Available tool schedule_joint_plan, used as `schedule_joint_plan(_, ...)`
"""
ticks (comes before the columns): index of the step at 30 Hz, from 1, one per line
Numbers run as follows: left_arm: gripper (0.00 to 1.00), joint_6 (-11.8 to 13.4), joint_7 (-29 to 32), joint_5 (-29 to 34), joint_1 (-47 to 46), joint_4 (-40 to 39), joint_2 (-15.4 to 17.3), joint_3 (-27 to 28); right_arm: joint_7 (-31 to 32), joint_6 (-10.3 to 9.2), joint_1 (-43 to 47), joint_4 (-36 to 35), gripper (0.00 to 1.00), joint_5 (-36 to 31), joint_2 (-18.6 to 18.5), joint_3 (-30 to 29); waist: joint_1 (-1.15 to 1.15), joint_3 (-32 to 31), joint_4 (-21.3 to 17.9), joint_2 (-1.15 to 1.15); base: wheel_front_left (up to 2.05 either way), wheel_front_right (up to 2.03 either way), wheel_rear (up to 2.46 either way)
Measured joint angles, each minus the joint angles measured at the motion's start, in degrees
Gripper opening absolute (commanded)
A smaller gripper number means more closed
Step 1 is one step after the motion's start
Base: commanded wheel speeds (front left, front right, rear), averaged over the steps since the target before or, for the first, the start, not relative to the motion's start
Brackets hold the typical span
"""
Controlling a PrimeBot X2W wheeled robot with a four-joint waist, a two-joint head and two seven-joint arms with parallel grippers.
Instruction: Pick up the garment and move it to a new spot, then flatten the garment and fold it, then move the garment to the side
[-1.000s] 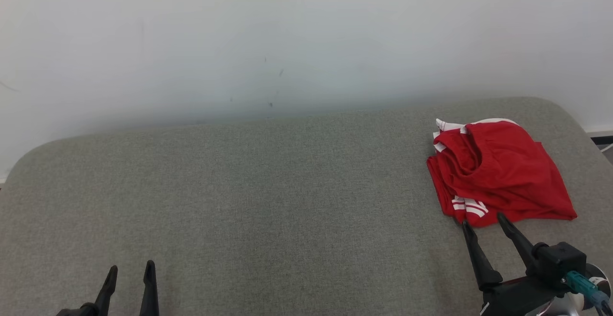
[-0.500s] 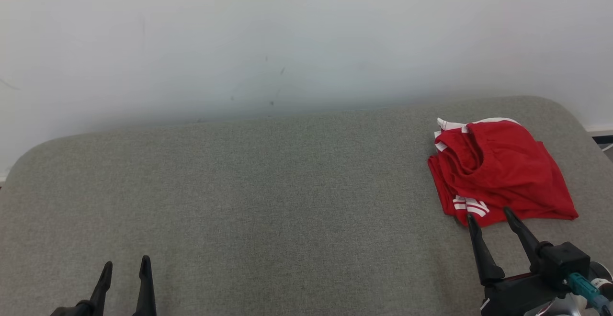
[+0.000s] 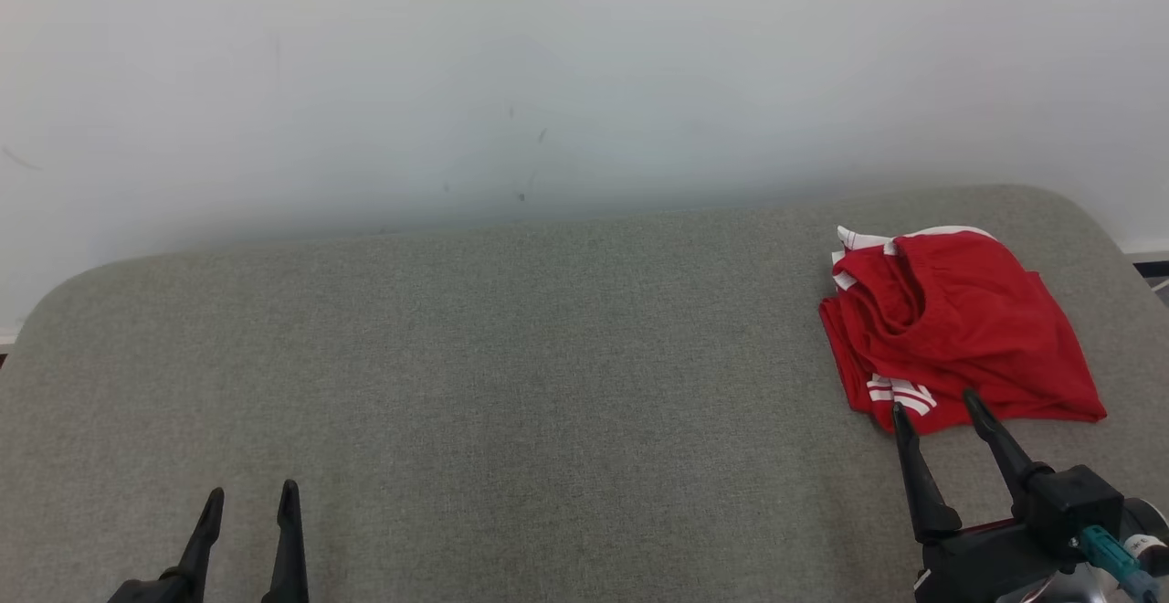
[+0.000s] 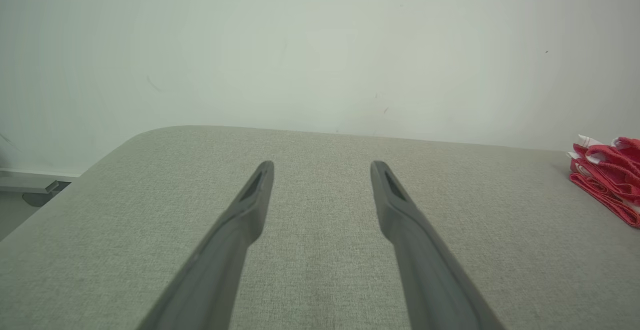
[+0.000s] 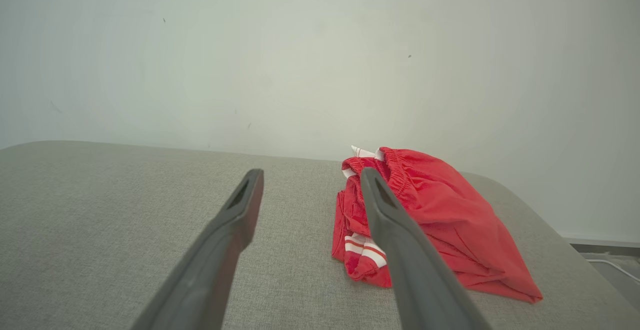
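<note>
We see our right gripper (image 3: pixel 934 400) with both dark fingers spread apart and empty. The folded red shorts (image 3: pixel 968 329) lie directly ahead of it, a little to its right, on the grey fabric-covered surface (image 3: pixel 548 356). The fingertips reach the shorts' near edge by the white-striped hem, though we cannot tell if they touch it. Our left gripper (image 3: pixel 253 489) also stands wide open and holds nothing, with the shorts well off to its right. A white wall (image 3: pixel 548 64) rises beyond both.
</note>
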Motion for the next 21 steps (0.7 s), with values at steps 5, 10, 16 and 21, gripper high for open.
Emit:
schedule_joint_plan(5,1.00,0.32,0.00,1.03,0.00,-0.65,0.11,-0.12,0.00,0.00,0.24,-0.35,1.00,-1.27,0.29,-0.55,0.00,-0.01,0.23,0.00,0.00,0.00,0.00)
schedule_joint_plan(10,1.00,0.41,0.00,2.97,0.00,-0.97,0.44,-0.77,0.00,0.00,0.78,-0.18,1.00,-3.23,0.44,-0.36,0.00,-0.03,0.42,0.00,0.00,0.00,0.00)
schedule_joint_plan(16,1.00,0.82,0.00,4.72,0.00,-1.45,0.60,-1.22,0.00,0.00,0.86,0.11,1.00,-3.57,0.59,-0.62,0.00,-0.08,0.51,0.00,0.00,0.00,0.00)
schedule_joint_plan(21,1.00,0.89,0.00,4.95,-0.01,-1.58,0.56,-1.32,0.00,0.00,0.87,0.14,1.00,-4.42,0.86,-0.92,0.00,-0.15,0.49,0.00,0.00,0.00,0.00)
